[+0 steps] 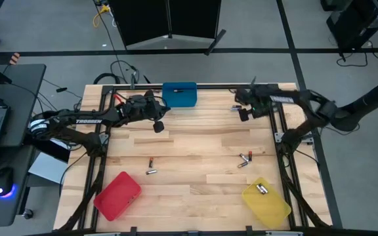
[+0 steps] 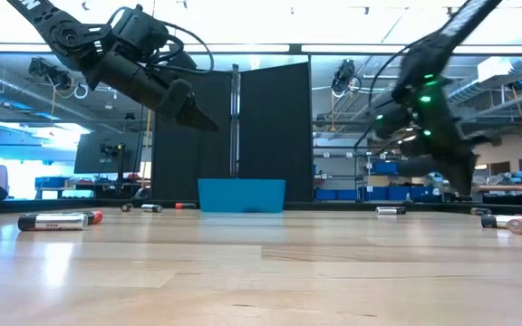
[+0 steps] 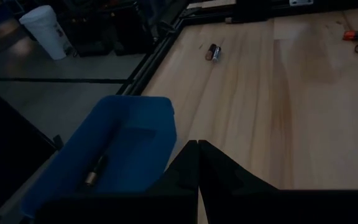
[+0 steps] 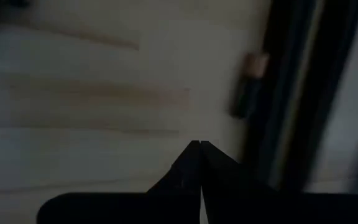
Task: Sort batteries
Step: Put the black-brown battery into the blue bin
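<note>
Small batteries lie on their sides on the wooden table: five (image 1: 151,166) left of the middle, five (image 1: 244,160) right of the middle, one (image 4: 248,87) against the black frame rail at the far right. One battery (image 3: 96,169) lies in the blue bin (image 1: 179,94), another (image 1: 262,189) in the yellow bin (image 1: 266,200). My left gripper (image 1: 157,124) hangs shut above the table beside the blue bin's near left corner. My right gripper (image 1: 243,115) is shut, points down over the far right of the table, and holds nothing.
A red bin (image 1: 118,195) stands at the near left corner. Black frame rails (image 1: 283,151) run along the table's sides and far edge. A laptop and a mouse sit on a desk left of the table. Bare wood spans the table's middle.
</note>
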`<state>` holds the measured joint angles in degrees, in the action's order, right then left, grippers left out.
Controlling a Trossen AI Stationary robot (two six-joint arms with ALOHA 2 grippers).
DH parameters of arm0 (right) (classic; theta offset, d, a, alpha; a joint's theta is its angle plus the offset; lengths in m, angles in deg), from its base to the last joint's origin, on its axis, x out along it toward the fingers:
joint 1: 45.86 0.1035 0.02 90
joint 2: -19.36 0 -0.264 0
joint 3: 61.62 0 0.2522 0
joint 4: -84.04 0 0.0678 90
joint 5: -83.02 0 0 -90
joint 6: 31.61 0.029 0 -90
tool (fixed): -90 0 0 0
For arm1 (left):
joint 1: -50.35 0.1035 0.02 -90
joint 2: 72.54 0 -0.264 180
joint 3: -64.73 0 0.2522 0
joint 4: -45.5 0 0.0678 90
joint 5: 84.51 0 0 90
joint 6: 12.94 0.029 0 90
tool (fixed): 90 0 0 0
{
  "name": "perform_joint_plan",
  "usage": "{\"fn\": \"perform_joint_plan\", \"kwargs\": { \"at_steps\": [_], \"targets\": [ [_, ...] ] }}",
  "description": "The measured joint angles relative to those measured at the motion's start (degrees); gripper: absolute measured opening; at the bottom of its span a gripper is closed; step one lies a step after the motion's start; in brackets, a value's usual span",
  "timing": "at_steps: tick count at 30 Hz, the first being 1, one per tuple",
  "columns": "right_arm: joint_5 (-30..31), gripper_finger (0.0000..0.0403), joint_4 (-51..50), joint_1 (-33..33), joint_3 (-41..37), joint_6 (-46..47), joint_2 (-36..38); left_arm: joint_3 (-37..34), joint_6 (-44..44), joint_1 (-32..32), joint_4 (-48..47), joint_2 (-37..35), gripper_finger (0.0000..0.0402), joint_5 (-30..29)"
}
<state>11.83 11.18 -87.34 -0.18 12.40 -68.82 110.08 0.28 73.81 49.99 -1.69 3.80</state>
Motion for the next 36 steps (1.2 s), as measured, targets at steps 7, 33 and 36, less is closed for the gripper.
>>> {"fn": "perform_joint_plan", "kwargs": {
  "at_steps": [7,33,36],
  "targets": [
    [8.8,0.0011,16.7,6.2,-17.0,19.4,10.7,0.0,-0.2,0.0,0.2,0.0,0.0012,0.0],
    [19.6,0.0010,29.1,-3.2,-22.5,14.9,11.5,0.0,-0.1,0.0,1.6,0.0,0.0012,0.1],
    [19.8,0.0010,29.6,-3.6,-23.5,14.9,11.6,0.0,-0.1,0.0,1.6,0.0,0.0012,0.1]
  ]
}}
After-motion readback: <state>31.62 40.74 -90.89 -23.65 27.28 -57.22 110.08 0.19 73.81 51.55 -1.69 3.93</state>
